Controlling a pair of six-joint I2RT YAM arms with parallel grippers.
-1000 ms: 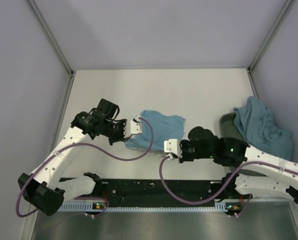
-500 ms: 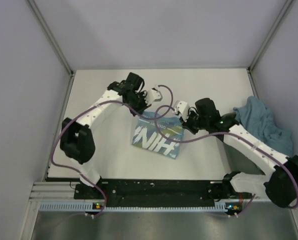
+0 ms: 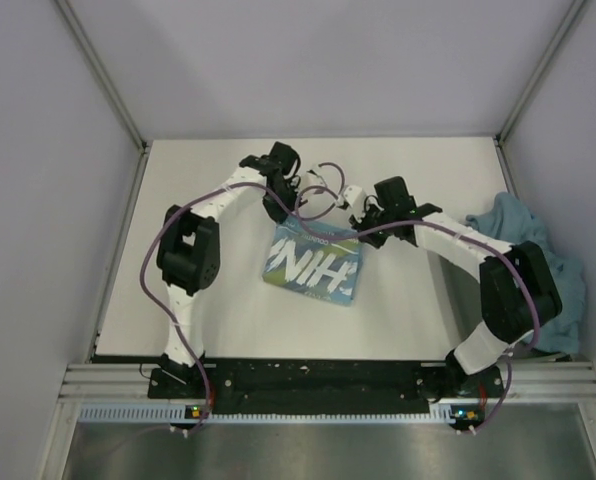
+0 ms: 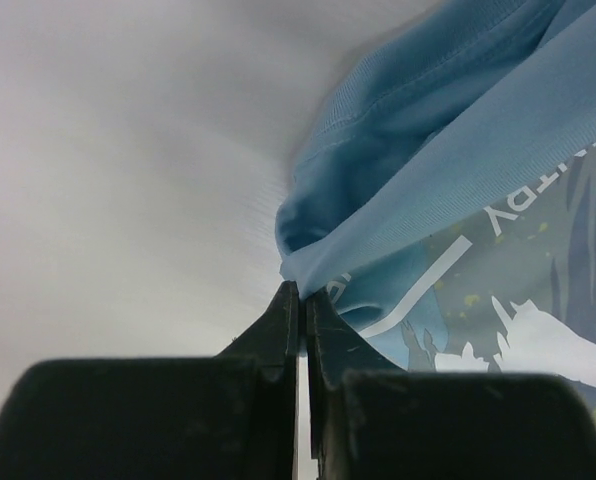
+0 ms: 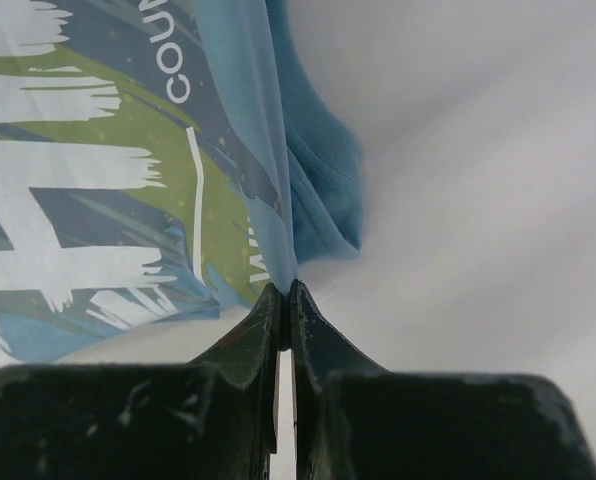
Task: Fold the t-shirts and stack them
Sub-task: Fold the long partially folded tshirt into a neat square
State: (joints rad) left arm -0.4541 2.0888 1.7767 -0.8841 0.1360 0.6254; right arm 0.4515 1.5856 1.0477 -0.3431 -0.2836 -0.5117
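Blue folded t-shirt (image 3: 313, 265) pinched by left tool (image 4: 300, 290) and right tool (image 5: 286, 288); second t-shirt (image 3: 503, 215) heaped aside.

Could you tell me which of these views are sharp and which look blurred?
Top external view: evenly lit, the folded t-shirt sharp. Left wrist view: the table beyond the left gripper is plain and smooth. Right wrist view: the shirt's print is crisp, the right gripper dark.

- My left arm (image 3: 228, 195) reaches toward 1 o'clock, with the left gripper (image 4: 300, 290) pinched tight on the t-shirt (image 4: 458, 130).
- My right arm (image 3: 448, 235) reaches toward 10 o'clock, and the right gripper (image 5: 285, 290) is clamped likewise.
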